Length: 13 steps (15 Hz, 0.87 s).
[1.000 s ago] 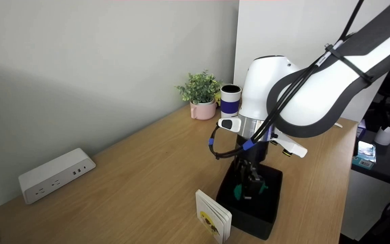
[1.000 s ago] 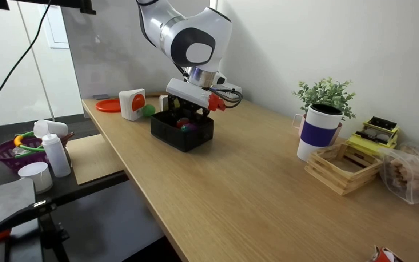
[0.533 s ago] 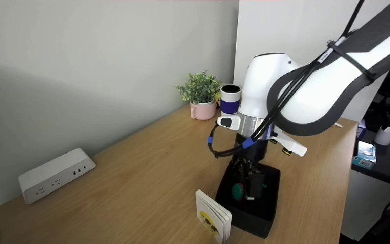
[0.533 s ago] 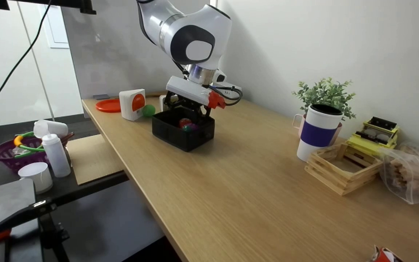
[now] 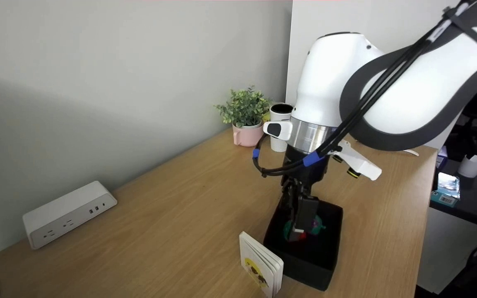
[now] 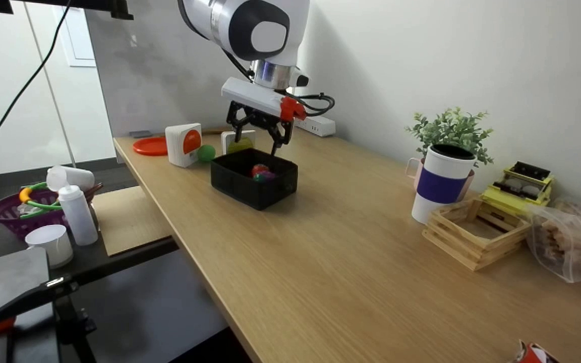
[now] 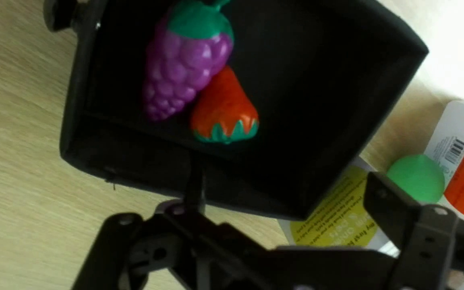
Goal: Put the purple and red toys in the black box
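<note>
Both toys are in! The glossy purple grape-bunch toy with a green cap (image 7: pixel 181 66) and the red strawberry-shaped toy with green leaves (image 7: pixel 224 102) lie together, edges meeting in the wrist view, inside the black open-topped rectangular box (image 6: pixel 276 190). The grapes' stem runs out at the top edge there, and so does one end of the box. A dark rounded piece (image 7: pixel 59 14) pokes in at the upper left, and I can't tell what it is. In both exterior views the toys are partly covered, just patches of red, green and purple.

Now the black two-fingered gripper (image 6: pixel 256 144): fingers spread wide, held over one side of the box, with the toys lying lower than the fingertips. In the wrist view one finger crosses the box wall; whether it touches the rim, I can't say. The toys show nearer that finger than its partner.

Moving outward, in an exterior view the white board book with a yellow round print (image 6: pixel 245 145) stands behind the box, its lower part hidden. Then a green ball (image 6: pixel 206 153), just beside a white board book with a red circle (image 6: pixel 183 143), which is cut off in the wrist view. Down at the bottom edge, a red item (image 6: pixel 535 355) is too cropped to identify.
</note>
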{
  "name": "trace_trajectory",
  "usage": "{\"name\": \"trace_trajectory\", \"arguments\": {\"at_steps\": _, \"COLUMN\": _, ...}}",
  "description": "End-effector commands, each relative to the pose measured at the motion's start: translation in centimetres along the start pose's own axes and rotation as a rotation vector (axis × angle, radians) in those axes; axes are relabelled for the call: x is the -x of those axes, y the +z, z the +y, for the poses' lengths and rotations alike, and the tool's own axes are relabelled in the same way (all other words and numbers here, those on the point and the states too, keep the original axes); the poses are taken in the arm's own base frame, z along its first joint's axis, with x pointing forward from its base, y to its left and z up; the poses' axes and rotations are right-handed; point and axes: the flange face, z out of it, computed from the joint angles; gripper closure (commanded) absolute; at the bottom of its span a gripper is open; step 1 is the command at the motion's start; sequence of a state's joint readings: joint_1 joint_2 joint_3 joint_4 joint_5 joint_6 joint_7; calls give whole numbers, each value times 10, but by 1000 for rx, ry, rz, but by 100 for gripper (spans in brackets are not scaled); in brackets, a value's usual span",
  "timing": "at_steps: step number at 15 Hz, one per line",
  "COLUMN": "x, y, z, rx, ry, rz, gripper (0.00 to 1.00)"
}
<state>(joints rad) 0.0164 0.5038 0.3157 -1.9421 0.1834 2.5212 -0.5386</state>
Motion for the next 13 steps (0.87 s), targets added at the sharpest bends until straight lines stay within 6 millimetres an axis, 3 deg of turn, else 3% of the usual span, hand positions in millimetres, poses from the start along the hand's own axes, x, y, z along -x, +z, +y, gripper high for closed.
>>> {"name": "trace_trajectory", "arguments": {"at_steps": 1, "x": 5, "y": -21, "z": -18, "rx": 90, "ry": 105, "rz": -12, "gripper": 0}}
{"name": "trace_trajectory", "arguments": {"at_steps": 5, "x": 6, "y": -33, "z": -25, "rx": 179, "ry": 296, "rz": -15, "gripper": 0}}
{"name": "trace_trajectory", "arguments": {"at_steps": 6, "x": -3, "y": -24, "z": -21, "rx": 135, "ry": 224, "rz": -20, "gripper": 0}}
{"name": "trace_trajectory", "arguments": {"at_steps": 13, "x": -3, "y": -22, "z": -23, "rx": 139, "ry": 235, "rz": -23, "gripper": 0}}
